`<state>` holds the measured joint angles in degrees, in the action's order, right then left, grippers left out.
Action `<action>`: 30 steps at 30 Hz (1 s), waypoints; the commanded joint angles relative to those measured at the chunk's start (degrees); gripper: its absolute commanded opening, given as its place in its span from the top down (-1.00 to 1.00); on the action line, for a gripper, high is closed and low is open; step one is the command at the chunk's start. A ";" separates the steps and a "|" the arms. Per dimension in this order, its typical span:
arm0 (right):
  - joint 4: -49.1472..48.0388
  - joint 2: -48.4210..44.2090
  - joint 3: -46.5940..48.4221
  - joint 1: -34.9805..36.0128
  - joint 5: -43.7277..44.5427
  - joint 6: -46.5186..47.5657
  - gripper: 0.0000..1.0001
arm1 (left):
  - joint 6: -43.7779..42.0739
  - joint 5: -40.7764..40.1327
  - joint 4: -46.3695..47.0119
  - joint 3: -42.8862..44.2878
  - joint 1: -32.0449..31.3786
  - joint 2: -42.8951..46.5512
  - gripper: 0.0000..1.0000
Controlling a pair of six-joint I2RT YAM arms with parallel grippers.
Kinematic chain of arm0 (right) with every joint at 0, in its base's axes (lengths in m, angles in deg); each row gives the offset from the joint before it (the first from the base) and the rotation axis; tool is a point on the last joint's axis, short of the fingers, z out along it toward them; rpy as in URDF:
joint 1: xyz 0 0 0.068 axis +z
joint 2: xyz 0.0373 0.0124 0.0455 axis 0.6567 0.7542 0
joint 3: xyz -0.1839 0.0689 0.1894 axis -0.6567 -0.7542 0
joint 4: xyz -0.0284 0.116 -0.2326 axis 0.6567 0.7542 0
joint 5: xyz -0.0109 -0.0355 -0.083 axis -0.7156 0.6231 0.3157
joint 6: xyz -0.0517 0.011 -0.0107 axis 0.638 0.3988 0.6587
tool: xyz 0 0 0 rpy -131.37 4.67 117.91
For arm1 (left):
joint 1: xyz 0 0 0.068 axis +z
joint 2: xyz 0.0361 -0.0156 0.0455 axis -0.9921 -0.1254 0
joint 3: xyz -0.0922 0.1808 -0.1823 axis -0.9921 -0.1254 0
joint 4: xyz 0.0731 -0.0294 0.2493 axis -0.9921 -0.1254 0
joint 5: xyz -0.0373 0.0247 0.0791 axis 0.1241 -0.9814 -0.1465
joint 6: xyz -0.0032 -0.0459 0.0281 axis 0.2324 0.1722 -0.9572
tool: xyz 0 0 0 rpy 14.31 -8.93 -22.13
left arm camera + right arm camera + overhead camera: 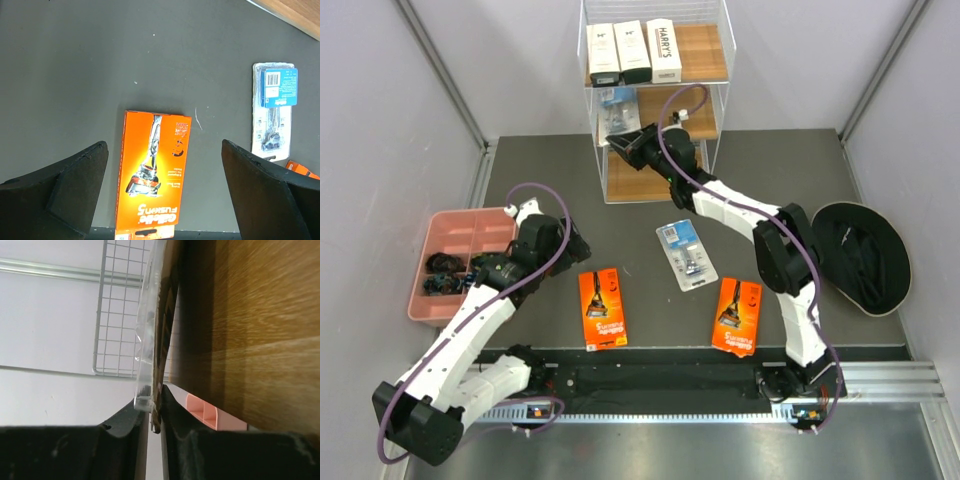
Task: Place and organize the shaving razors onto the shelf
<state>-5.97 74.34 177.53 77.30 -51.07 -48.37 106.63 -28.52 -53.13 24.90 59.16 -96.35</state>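
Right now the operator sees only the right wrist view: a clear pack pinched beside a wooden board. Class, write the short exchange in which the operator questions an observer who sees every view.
Operator: Which tier am I at?
Observer: The middle tier of the shelf. Your right hand holds the blister pack at its left front.
Operator: Which razors lie on the table?
Observer: Three: a second blister pack in the middle, the left orange card and the right orange card nearer the arm bases.
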 commanded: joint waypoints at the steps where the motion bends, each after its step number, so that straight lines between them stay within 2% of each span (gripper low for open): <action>1: -2.62 1.20 3.18 0.22 0.82 -0.85 0.78 | -0.35 0.29 1.34 -0.54 0.35 0.37 -0.98; 6: -3.06 0.67 1.52 0.57 4.41 -2.17 0.79 | -0.61 0.29 1.43 -0.46 0.35 0.11 -0.98; 12: -1.92 2.86 4.67 0.66 3.55 -2.69 0.71 | -0.88 0.29 1.26 -0.46 0.35 -0.07 -0.98; 15: -1.92 3.39 5.20 0.67 2.49 -2.61 0.52 | -0.88 0.38 1.34 -0.54 0.35 -0.24 -0.98; 20: -0.70 3.13 5.12 1.02 -0.14 -1.64 0.35 | -0.79 0.46 1.43 -0.63 0.35 -0.42 -0.98; 23: -0.77 2.08 2.49 1.02 -1.02 -1.11 0.17 | -0.44 0.99 1.61 -0.89 0.35 -0.77 -0.98; 26: -2.70 1.11 -0.06 1.02 -1.64 -1.11 -0.06 | -0.09 1.52 2.04 -1.25 0.35 -0.95 -0.98; 27: -2.54 1.02 -0.24 1.02 -1.82 -1.11 -0.21 | 0.00 1.61 2.22 -1.33 0.35 -1.04 -0.98; 29: -1.92 0.58 -0.51 1.02 -2.34 -0.41 -0.32 | 0.09 1.96 2.40 -1.42 0.35 -1.12 -0.98; 30: -1.40 0.23 -0.86 1.10 -2.34 -0.06 -0.46 | 0.18 2.05 2.40 -1.42 0.35 -1.30 -0.98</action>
<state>-11.26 75.41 179.30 78.06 -51.86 -48.43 106.44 -27.27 -53.07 24.18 59.16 -97.31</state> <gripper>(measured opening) 0.642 0.990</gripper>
